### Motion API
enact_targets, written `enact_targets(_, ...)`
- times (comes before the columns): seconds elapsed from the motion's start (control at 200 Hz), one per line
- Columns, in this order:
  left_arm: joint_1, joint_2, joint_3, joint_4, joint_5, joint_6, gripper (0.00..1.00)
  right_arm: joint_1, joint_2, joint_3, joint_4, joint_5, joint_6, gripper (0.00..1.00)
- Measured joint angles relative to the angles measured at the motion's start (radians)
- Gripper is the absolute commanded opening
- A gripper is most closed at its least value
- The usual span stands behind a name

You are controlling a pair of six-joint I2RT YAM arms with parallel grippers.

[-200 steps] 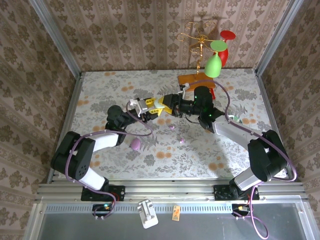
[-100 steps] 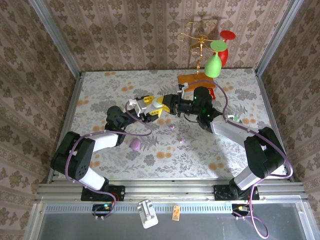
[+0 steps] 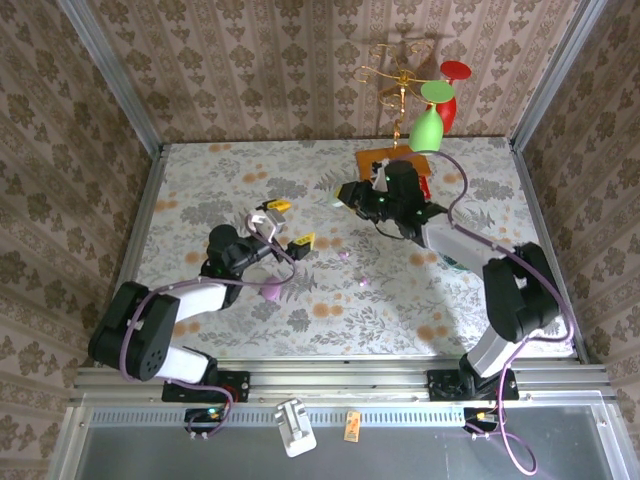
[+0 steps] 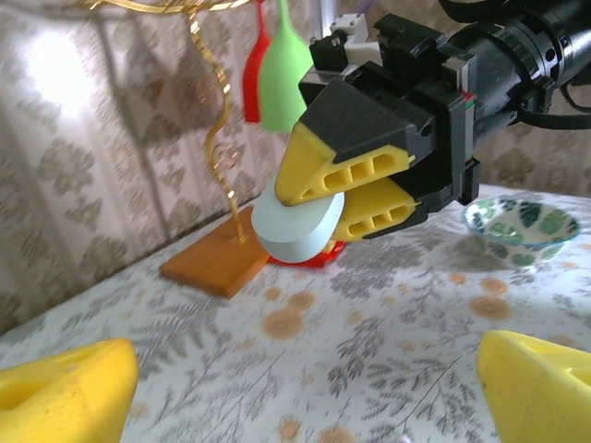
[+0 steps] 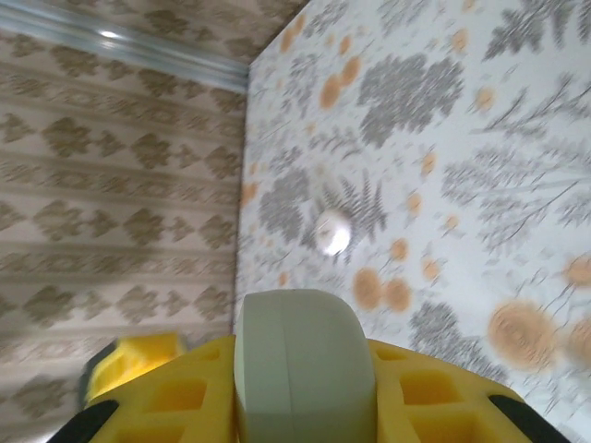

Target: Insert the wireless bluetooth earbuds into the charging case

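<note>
- Your left end effector has its jaws wide apart with nothing between them. In the left wrist view its yellow fingertips sit at the two bottom corners with bare surface between.
- Your right end effector is clamped on the pale oval case. It holds the case up off the surface, gripped across its flat faces.
- From the right wrist camera that same case stands edge-on between the yellow fingers, a thin seam running round it.
- The two end effectors face each other across a clear gap, left one nearer you, right one farther back and to the right.
- Now the earbuds: two tiny pale pink-lilac pieces lie loose on the surface, one just right of your left end effector, the other a little nearer you. Both are apart from either end effector and from the held case.
- A lilac case rests on the surface just beside your left wrist.
- Behind the right end effector, an orange wooden base carries a gold wire stand, with a green goblet and a red one hanging from it.
- A leaf-patterned bowl sits on the surface off to the right.
</note>
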Motion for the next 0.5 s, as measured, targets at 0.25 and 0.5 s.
enact_targets(0.25, -0.085, -0.17, -0.002, -0.396, -0.26, 0.034, 0.98, 0.004, 0.249, 0.142, -0.071, 0.089, -0.078, 0.19)
enact_targets(0.5, -0.124, -0.25, 0.077, -0.81, -0.486, -0.036, 0.98, 0.01, 0.424, 0.259, -0.109, 0.133, -0.092, 0.2)
